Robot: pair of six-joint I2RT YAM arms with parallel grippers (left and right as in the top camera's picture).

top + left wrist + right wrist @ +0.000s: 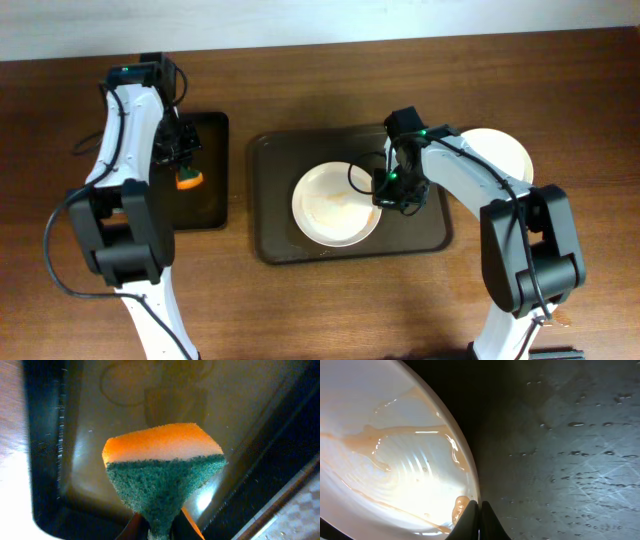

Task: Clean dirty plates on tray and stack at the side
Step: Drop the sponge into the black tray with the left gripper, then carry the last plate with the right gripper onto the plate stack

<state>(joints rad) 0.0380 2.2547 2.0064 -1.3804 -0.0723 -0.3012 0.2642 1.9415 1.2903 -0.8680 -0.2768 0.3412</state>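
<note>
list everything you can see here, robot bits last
table: 1, brown wood, under everything
large tray: 1, dark brown, table centre
dirty plate: 1, white with tan smears, on large tray
second plate: 1, white, on table right of large tray
small tray: 1, black, left of large tray
sponge: 1, orange and green, over small tray
left arm: 1, white and black, jaws shut on sponge
right arm: 1, white and black, jaws shut on dirty plate rim

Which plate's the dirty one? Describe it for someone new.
Find the big dark tray in the middle. The dirty plate sits inside it, the right pincer pinching its rim. Unlike the white plate off the tray to the right, it carries brownish smears.
</note>
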